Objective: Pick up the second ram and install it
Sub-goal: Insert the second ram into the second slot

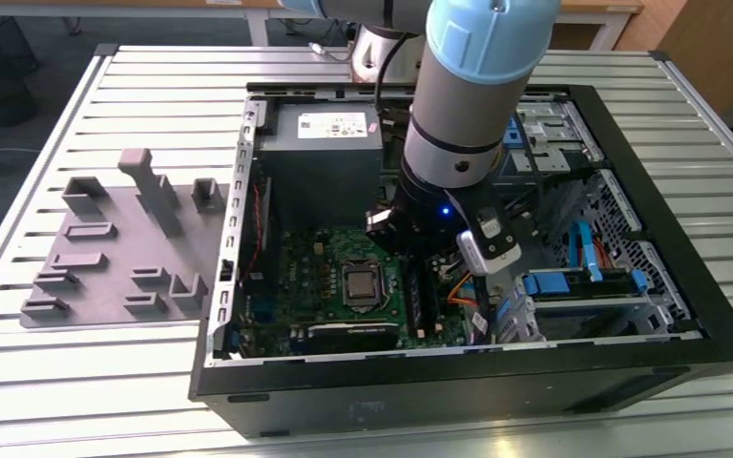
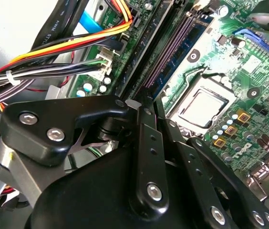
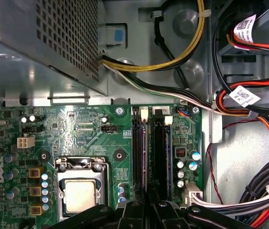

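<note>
Two ram sticks stand in the motherboard [image 2: 249,62] just ahead of my jaws [image 2: 141,102], beside an empty slot [image 2: 165,52], with me lined up along the slots, seemingly to press; whether one of them is the second ram, or how wide my jaws stand, I cannot tell.

slatted metal table [image 1: 112,86] | wood furniture [image 1: 710,38] behind | grey floor [image 1: 10,143]
</note>
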Robot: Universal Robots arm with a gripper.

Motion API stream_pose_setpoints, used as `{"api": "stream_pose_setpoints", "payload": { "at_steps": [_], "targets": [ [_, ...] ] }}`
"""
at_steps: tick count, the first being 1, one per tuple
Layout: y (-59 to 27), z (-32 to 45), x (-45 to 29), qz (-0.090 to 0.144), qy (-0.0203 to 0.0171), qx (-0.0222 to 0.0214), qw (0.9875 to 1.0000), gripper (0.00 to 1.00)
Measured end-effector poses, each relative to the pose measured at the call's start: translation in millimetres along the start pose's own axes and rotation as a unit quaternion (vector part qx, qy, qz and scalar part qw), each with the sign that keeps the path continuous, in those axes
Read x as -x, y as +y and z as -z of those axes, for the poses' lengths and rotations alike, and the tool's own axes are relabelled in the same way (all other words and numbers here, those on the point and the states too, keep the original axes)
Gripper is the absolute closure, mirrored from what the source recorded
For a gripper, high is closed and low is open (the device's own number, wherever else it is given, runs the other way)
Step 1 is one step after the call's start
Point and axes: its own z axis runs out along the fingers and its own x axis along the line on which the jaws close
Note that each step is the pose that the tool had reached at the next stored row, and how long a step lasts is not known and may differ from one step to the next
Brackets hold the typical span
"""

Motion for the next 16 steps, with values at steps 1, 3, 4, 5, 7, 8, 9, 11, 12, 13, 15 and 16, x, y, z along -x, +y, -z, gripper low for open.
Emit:
{"api": "stream_pose_setpoints", "payload": {
  "at_steps": [1,3,4,5,7,8,9,11,12,13,15,16],
  "targets": [
    [0.0,-0.1,0.0,0.0,0.0,0.0001,1.0,0.86],
    [0.0,-0.3,0.0,0.0,0.0,0.0002,1.0,0.86],
    [0.0,-0.3,0.0,0.0,0.0,0.0002,1.0,0.86],
    [0.0,-0.3,0.0,0.0,0.0002,0.0002,1.0,0.86],
    [0.1,-0.2,0.4,0.0,0.0012,0.0003,1.0,0.86],
    [0.0,-0.1,0.7,0.0,0.0021,0.0002,1.0,0.86],
    [0.1,-0.1,1.1,0.0,0.0028,0.0001,1.0,0.86],
    [0.1,0.0,2.0,0.0,0.0039,0.0,1.0,0.86],
    [0.1,0.0,2.4,0.001,0.0044,0.0,1.0,0.86],
    [0.2,0.2,2.4,0.001,0.0049,0.0,1.0,0.86],
    [0.2,0.8,2.5,0.001,0.0061,0.0,1.0,0.86],
    [0.2,1.0,2.5,0.001,0.0066,0.0,1.0,0.86]
  ]
}}
